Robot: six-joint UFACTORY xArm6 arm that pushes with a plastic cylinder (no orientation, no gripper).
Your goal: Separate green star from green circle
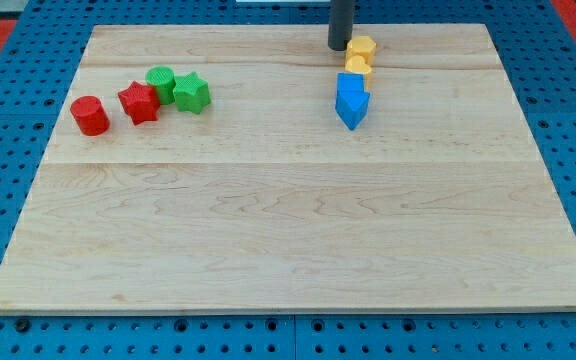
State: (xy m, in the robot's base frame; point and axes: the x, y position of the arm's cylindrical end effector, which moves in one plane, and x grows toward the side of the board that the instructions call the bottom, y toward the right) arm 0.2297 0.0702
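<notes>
The green star (193,93) lies at the view's upper left of the wooden board, touching the green circle (160,82) just to its left. My tip (340,46) is at the view's top centre, far to the right of both green blocks, right beside the upper yellow block (362,47).
A red star (139,102) touches the green circle's lower left, with a red cylinder (90,115) further left. A second yellow block (358,66) and two blue blocks (351,100) form a column below the upper yellow one. The board (288,240) sits on a blue pegboard.
</notes>
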